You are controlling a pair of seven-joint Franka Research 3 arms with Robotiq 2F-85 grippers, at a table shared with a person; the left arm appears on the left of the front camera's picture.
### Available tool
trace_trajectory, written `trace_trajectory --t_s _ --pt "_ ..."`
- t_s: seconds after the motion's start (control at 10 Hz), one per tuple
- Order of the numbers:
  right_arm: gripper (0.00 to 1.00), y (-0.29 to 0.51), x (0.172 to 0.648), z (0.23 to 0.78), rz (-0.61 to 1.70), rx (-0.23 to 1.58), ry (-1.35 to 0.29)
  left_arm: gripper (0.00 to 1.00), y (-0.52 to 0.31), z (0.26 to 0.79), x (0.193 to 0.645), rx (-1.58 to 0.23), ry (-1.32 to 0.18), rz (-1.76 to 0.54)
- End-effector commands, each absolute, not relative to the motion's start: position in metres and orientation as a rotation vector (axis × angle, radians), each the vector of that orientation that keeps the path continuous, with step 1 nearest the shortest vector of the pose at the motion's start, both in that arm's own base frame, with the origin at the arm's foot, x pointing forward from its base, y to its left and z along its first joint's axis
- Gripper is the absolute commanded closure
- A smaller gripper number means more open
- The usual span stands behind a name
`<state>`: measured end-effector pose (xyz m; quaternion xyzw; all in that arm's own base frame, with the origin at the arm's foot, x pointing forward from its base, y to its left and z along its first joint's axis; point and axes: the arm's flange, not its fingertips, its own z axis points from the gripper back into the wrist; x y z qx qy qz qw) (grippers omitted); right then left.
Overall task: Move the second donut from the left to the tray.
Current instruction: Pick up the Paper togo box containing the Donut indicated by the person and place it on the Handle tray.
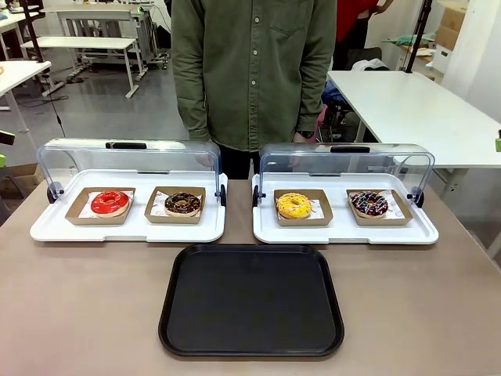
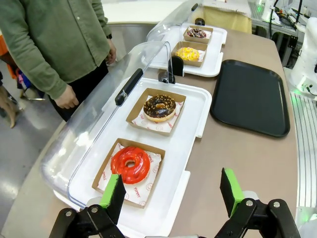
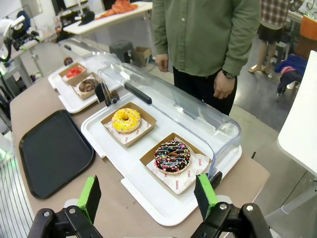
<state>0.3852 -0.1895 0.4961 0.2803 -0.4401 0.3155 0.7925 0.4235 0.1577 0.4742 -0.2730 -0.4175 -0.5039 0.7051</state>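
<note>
Locate the second donut from the left (image 1: 182,203): a ring donut with dark chocolate glaze and sparse light specks, seated in a square brown cardboard holder (image 1: 156,215). It occupies the right half of the left display tray (image 1: 47,229), close to that tray's right edge, with the red-glazed donut (image 1: 109,202) in its own holder beside it on the left. The clear lid (image 1: 129,157) is swung up at the tray's far edge, so you can approach from the near edge or from above. The black tray (image 1: 250,301) lies empty at the middle of the table's near edge, just beside the near right corner of the display tray. Confirm that the left gripper (image 2: 172,191) has its jaws fully apart with nothing between them. In the left wrist view the red-glazed donut lies just past the left finger's tip, and the target donut lies straight ahead, beyond it. Confirm that the right gripper (image 3: 147,194) is likewise spread and empty; it hangs to the right of the right display tray (image 3: 163,208), well apart from the target. Judge the left arm the nearer one. The donut is round and its holder square, so neither offers a long axis; align the jaws across the holder's opposite sides.
</note>
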Motion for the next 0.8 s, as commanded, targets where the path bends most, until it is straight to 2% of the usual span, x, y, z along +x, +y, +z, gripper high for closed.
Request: trace_trajectory --t_s 0.0,0.7 --pt "0.00 -0.1882 0.3862 0.4970 0.683 0.607 -0.955 0.00 0.1590 0.4755 0.4238 -0.612 -0.922 -1.128" --pt "0.00 -0.1882 0.3862 0.4970 0.683 0.607 -0.955 0.00 0.1590 0.4755 0.4238 -0.612 -0.922 -1.128"
